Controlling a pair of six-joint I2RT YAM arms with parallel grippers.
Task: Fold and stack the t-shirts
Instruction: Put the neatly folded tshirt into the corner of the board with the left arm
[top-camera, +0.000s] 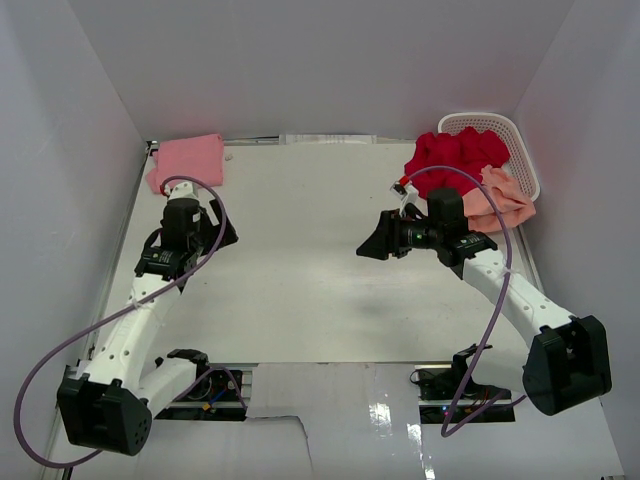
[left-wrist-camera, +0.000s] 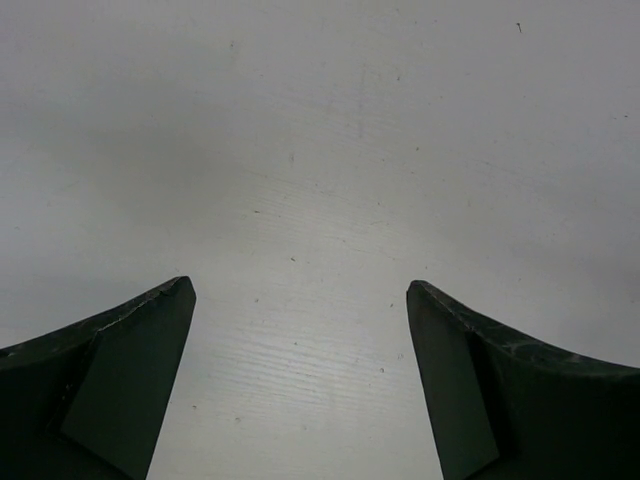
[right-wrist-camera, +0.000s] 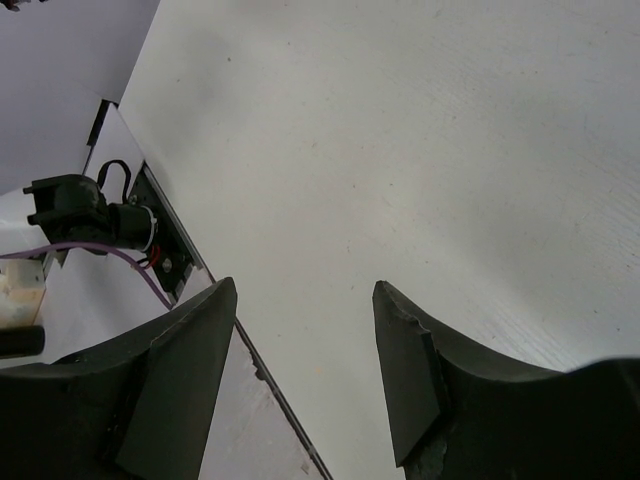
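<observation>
A medium pink t-shirt (top-camera: 187, 160) lies folded in the table's back left corner. The deep red t-shirt (top-camera: 455, 158) is crumpled at the back right, spilling from the basket. Beside it the pale peach t-shirt (top-camera: 502, 200) hangs bunched over the basket's near side. My left gripper (top-camera: 190, 236) hovers just in front of the pink shirt, open and empty, and its wrist view (left-wrist-camera: 298, 283) shows only bare table. Left of the red shirt, my right gripper (top-camera: 376, 240) points left. It is open (right-wrist-camera: 304, 284) with nothing between its fingers.
The white perforated basket (top-camera: 522, 145) stands in the back right corner. White walls close in the table on three sides. At the near edge sit the arm bases, purple cables (top-camera: 205, 385) and a black connector (right-wrist-camera: 85, 203).
</observation>
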